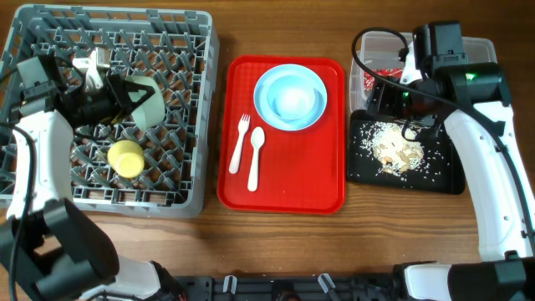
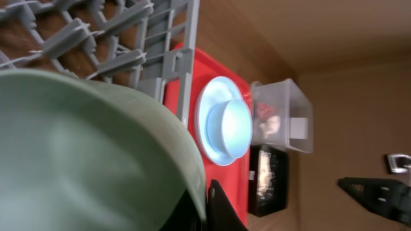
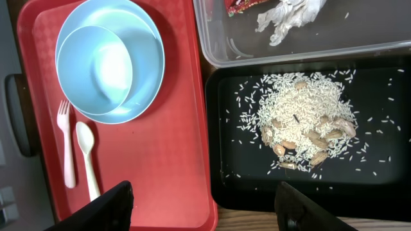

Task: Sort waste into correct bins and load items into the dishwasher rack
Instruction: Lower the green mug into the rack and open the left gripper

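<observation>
My left gripper (image 1: 124, 94) is shut on the rim of the pale green saucer-bowl (image 1: 147, 100), which stands on edge over the grey dishwasher rack (image 1: 180, 167); the bowl fills the lower left of the left wrist view (image 2: 83, 154). The yellow cup (image 1: 126, 158) sits in the rack. The light blue bowl (image 1: 292, 96) rests on the pale blue plate (image 1: 266, 84) on the red tray (image 1: 284, 188), beside the white fork (image 1: 241, 140) and spoon (image 1: 254, 155). My right gripper (image 3: 204, 208) is open and empty, above the seam between red tray and black tray (image 1: 447, 171). The rice scraps (image 3: 302, 119) lie in the black tray. The red wrapper (image 3: 241, 5) and napkin (image 3: 289, 16) lie in the clear tub (image 3: 218, 38).
The rack stands at the left, the red tray in the middle, the clear tub (image 1: 359, 79) and the black tray at the right. Bare wooden table (image 1: 276, 238) runs along the front edge. A cable (image 1: 361, 52) loops by the right arm.
</observation>
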You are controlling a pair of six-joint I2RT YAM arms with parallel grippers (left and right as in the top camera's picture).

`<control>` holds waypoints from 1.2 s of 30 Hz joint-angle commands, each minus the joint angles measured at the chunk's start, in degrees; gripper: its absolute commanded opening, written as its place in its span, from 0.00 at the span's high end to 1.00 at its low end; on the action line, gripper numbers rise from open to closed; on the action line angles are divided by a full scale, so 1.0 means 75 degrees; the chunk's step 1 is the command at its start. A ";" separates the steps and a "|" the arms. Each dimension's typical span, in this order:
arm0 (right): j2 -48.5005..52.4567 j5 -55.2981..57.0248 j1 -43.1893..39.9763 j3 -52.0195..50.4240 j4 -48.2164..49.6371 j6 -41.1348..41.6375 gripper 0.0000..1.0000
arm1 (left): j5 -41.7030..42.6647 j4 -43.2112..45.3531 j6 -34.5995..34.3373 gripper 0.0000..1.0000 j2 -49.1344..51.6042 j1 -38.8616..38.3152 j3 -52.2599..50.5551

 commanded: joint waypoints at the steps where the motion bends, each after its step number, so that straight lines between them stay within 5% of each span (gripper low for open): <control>1: -0.0143 0.0137 -0.0017 0.0035 -0.0020 -0.0093 0.29 | 0.0924 0.0192 0.0286 0.96 0.0536 0.0283 0.0035; 8: -0.0143 0.0134 -0.0017 0.0035 -0.0058 -0.0085 0.29 | 0.3153 0.1125 0.0254 0.96 0.0938 0.0402 0.0035; 36: -0.0143 0.0137 -0.0017 0.0035 -0.0149 -0.0105 0.30 | 0.2489 0.1784 0.0259 0.96 0.1317 0.0673 0.0032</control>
